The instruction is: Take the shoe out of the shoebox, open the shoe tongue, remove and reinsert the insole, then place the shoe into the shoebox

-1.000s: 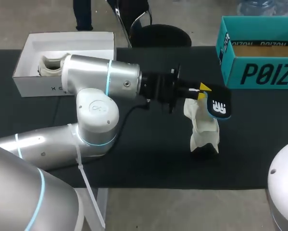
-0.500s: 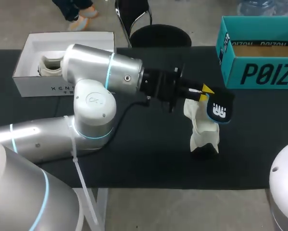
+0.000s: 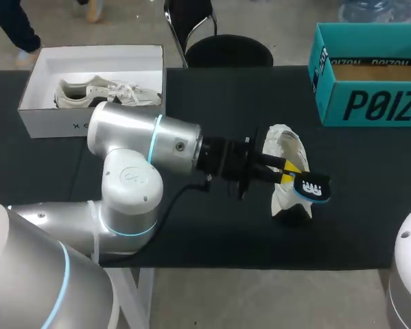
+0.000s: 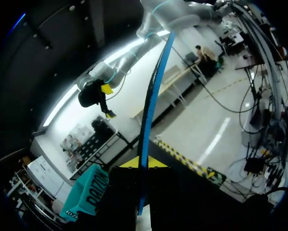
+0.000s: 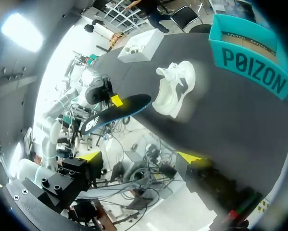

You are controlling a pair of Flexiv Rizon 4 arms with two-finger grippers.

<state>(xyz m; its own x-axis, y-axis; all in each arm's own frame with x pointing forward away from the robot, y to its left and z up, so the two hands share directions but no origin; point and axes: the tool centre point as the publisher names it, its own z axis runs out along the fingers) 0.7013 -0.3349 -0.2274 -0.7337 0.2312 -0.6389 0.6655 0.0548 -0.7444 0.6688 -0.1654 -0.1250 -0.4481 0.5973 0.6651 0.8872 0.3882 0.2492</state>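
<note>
Well above the black table (image 3: 191, 233), left fingers (image 3: 288, 179) clamp the dark blue-edged insole (image 3: 312, 186) beside the white fabric shoe (image 3: 286, 145); right fingers (image 5: 194, 159) gape, empty.

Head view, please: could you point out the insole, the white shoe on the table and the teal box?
insole (image 3: 313, 187), head view, its printed top face.
white shoe (image 3: 285, 145), head view, its upper.
teal box (image 3: 370, 104), head view, its front wall.

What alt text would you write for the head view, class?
The left tool grips a dark insole beside a white shoe on the black table. A white box holding another shoe sits back-left, a teal box back-right.
</note>
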